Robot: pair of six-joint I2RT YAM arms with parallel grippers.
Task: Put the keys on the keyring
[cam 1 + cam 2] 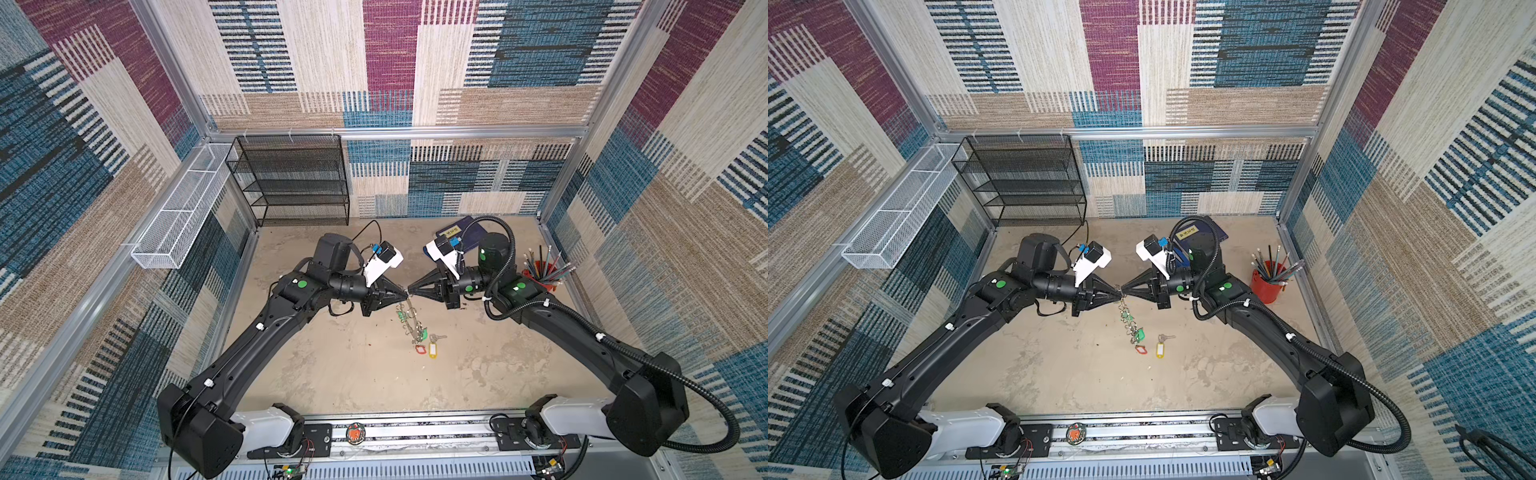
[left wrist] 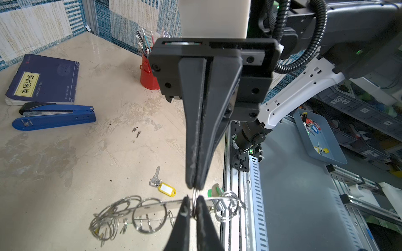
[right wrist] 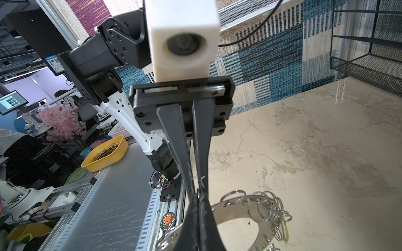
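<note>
Blue paperback book (image 2: 43, 80) on worktop (image 2: 113, 113): yellow cover label (image 2: 27, 85) carries four large black Chinese characters, seen turned sideways in left wrist view, apparently 梦溪笔谈. Smaller print line beside label too small to read. Background monitor (image 3: 12, 104): screen content blurred, unreadable.
</note>
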